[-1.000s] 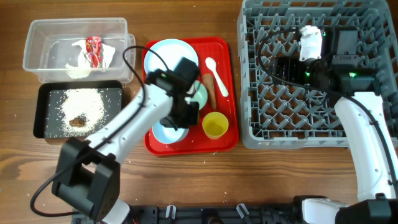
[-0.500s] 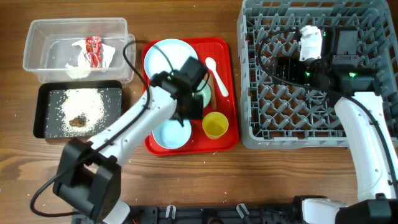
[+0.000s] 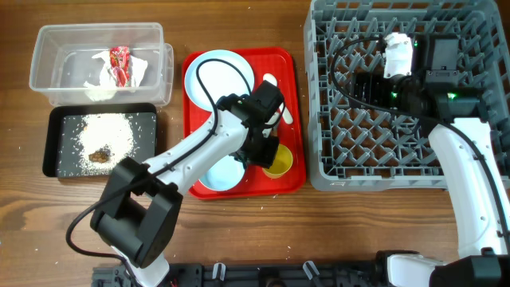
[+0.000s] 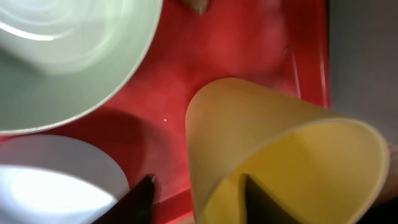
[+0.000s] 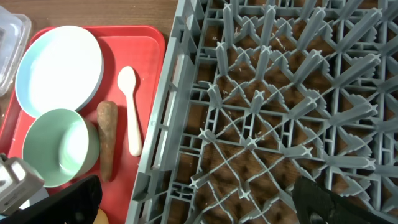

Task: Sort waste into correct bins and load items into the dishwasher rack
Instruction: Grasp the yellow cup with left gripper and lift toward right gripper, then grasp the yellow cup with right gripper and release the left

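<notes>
- Reaching over the red tray [image 3: 293, 72], the left tool [image 4: 198, 190] is open, with the rim of the yellow cup [image 3: 278, 161] between its fingers.
- The cup stands in the red tray's corner beside the grey rack [image 3: 317, 96].
- The right tool [image 5: 193, 205] is wide open above the rack, right of the red tray, holding nothing.
- Also on the red tray are the blue plate [image 5: 59, 74], green bowl [image 5: 59, 146], blue bowl [image 3: 219, 171], white spoon [image 5: 129, 109] and carrot piece [image 5: 107, 140].
- Left of the red tray, the wrapper [image 3: 120, 64] lies in the clear tub [image 3: 48, 48].
- The rice [image 3: 103, 131] lies in the black tray [image 3: 52, 143].

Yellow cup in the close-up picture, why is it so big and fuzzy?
Left wrist view: the yellow cup sits right by the lens, so it looks huge and blurry; glare whitens the mint-green bowl; overhead view: it is small and crisp.
</notes>
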`<action>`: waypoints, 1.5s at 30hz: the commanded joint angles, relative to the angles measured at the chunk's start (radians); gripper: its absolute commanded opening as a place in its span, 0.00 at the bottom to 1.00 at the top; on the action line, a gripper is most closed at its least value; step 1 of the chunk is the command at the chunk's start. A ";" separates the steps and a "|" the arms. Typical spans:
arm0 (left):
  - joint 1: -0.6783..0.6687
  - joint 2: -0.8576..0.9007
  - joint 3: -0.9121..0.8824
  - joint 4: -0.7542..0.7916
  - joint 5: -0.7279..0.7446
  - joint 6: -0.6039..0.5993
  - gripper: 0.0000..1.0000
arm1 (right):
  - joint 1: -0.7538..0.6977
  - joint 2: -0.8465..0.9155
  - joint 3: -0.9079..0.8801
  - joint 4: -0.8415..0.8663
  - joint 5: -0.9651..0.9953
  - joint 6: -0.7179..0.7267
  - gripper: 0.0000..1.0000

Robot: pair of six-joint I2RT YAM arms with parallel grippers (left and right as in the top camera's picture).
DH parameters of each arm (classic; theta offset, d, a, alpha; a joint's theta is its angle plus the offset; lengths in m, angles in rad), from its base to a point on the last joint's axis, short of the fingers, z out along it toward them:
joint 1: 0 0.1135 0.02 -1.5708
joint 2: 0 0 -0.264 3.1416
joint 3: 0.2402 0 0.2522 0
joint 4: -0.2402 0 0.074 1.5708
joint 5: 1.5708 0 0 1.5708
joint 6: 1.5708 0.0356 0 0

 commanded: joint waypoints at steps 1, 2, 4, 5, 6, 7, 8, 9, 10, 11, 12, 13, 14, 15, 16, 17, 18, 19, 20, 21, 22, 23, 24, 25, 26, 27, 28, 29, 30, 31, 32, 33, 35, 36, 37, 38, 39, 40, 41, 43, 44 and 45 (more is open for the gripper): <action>0.000 0.006 -0.005 0.024 0.011 0.006 0.04 | 0.000 0.008 0.018 0.005 -0.017 0.022 1.00; 0.000 0.006 -0.005 0.026 0.011 -0.007 0.04 | 0.000 0.008 0.018 0.004 -0.017 0.022 1.00; 0.012 0.001 0.003 0.026 0.021 -0.034 0.04 | 0.000 0.008 0.018 0.002 -0.017 0.030 1.00; 0.020 -0.003 0.010 0.023 0.041 -0.034 0.04 | 0.000 0.008 0.018 0.002 -0.018 0.035 1.00; 0.044 -0.013 0.031 0.016 0.096 -0.033 0.04 | 0.000 0.008 0.018 0.002 -0.025 0.052 0.99; 0.078 -0.028 0.057 0.008 0.160 -0.032 0.04 | 0.000 0.008 0.018 0.002 -0.050 0.052 1.00; 0.108 -0.042 0.078 0.002 0.218 -0.029 0.04 | 0.000 0.008 0.018 0.002 -0.085 0.052 1.00; 0.142 -0.057 0.096 0.002 0.277 -0.029 0.04 | 0.000 0.008 0.018 0.003 -0.133 0.053 1.00; 0.193 -0.079 0.117 0.002 0.367 -0.029 0.04 | 0.000 0.008 0.018 0.009 -0.200 0.052 1.00; 0.238 -0.095 0.130 0.005 0.441 -0.029 0.04 | 0.000 0.008 0.018 0.021 -0.294 0.053 1.00; 0.290 -0.109 0.140 0.017 0.538 -0.029 0.04 | 0.000 0.008 0.018 0.045 -0.406 0.052 1.00; 0.336 -0.120 0.140 0.040 0.637 -0.029 0.04 | 0.000 0.011 0.018 0.068 -0.476 0.053 1.00; 0.377 -0.123 0.140 0.066 0.736 -0.029 0.04 | 0.000 0.016 0.018 0.098 -0.559 0.053 1.00; 0.420 -0.124 0.140 0.097 0.851 -0.029 0.04 | 0.000 0.029 0.018 0.144 -0.660 0.053 1.00; 0.460 -0.124 0.140 0.129 0.960 -0.030 0.04 | 0.003 0.050 0.018 0.199 -0.758 0.073 1.00; 0.478 -0.124 0.140 0.145 1.012 -0.030 0.04 | 0.005 0.064 0.018 0.237 -0.806 0.085 1.00; 0.494 -0.124 0.140 0.160 1.064 -0.031 0.04 | 0.010 0.084 0.018 0.286 -0.866 0.103 1.00; 0.507 -0.124 0.140 0.169 1.103 -0.035 0.04 | 0.019 0.108 0.018 0.346 -0.935 0.116 1.00; 0.516 -0.124 0.140 0.171 1.144 -0.034 0.04 | 0.025 0.126 0.018 0.393 -0.987 0.130 0.99; 0.520 -0.124 0.140 0.171 1.176 -0.034 0.04 | 0.034 0.142 0.018 0.440 -1.050 0.130 0.98; 0.522 -0.124 0.140 0.171 1.204 -0.034 0.04 | 0.047 0.158 0.018 0.477 -1.091 0.130 0.96; 0.522 -0.124 0.140 0.174 1.234 -0.034 0.04 | 0.062 0.169 0.018 0.500 -1.109 0.130 0.96; 0.522 -0.124 0.140 0.175 1.247 -0.034 0.04 | 0.075 0.173 0.018 0.517 -1.110 0.131 0.95; 0.522 -0.124 0.140 0.177 1.251 -0.035 0.04 | 0.097 0.180 0.018 0.534 -1.109 0.131 0.96; 0.522 -0.124 0.140 0.179 1.251 -0.037 0.04 | 0.129 0.185 0.018 0.562 -1.109 0.133 0.96; 0.522 -0.124 0.140 0.179 1.251 -0.037 0.04 | 0.146 0.186 0.018 0.572 -1.108 0.134 0.95; 0.522 -0.124 0.140 0.179 1.251 -0.037 0.04 | 0.167 0.186 0.018 0.586 -1.108 0.134 0.94; 0.522 -0.124 0.140 0.179 1.251 -0.038 0.04 | 0.188 0.186 0.018 0.597 -1.108 0.134 0.91; 0.522 -0.124 0.140 0.179 1.250 -0.038 0.04 | 0.206 0.186 0.018 0.604 -1.108 0.134 0.89; 0.522 -0.124 0.140 0.179 1.250 -0.038 0.04 | 0.224 0.186 0.018 0.607 -1.108 0.134 0.87; 0.522 -0.124 0.140 0.182 1.250 -0.038 0.04 | 0.236 0.186 0.018 0.608 -1.108 0.134 0.86; 0.522 -0.124 0.140 0.182 1.250 -0.038 0.04 | 0.245 0.186 0.018 0.608 -1.108 0.134 0.84; 0.522 -0.124 0.140 0.182 1.250 -0.038 0.04 | 0.257 0.186 0.018 0.618 -1.108 0.134 0.79; 0.522 -0.124 0.140 0.182 1.250 -0.037 0.04 | 0.257 0.186 0.018 0.624 -1.108 0.134 0.78; 0.522 -0.124 0.140 0.182 1.250 -0.038 0.04 | 0.256 0.186 0.018 0.627 -1.108 0.134 0.75; 0.522 -0.124 0.140 0.182 1.250 -0.037 0.04 | 0.256 0.186 0.018 0.631 -1.108 0.134 0.71; 0.522 -0.124 0.140 0.182 1.250 -0.037 0.04 | 0.256 0.186 0.018 0.634 -1.108 0.134 0.68; 0.522 -0.124 0.140 0.182 1.250 -0.037 0.04 | 0.256 0.186 0.018 0.636 -1.108 0.134 0.64; 0.522 -0.124 0.140 0.182 1.250 -0.037 0.04 | 0.256 0.186 0.018 0.636 -1.108 0.134 0.61; 0.522 -0.124 0.140 0.182 1.249 -0.037 0.04 | 0.256 0.186 0.018 0.639 -1.107 0.134 0.56; 0.522 -0.124 0.140 0.182 1.249 -0.037 0.04 | 0.256 0.186 0.018 0.642 -1.107 0.134 0.53; 0.522 -0.124 0.140 0.182 1.245 -0.036 0.06 | 0.255 0.186 0.018 0.643 -1.104 0.134 0.52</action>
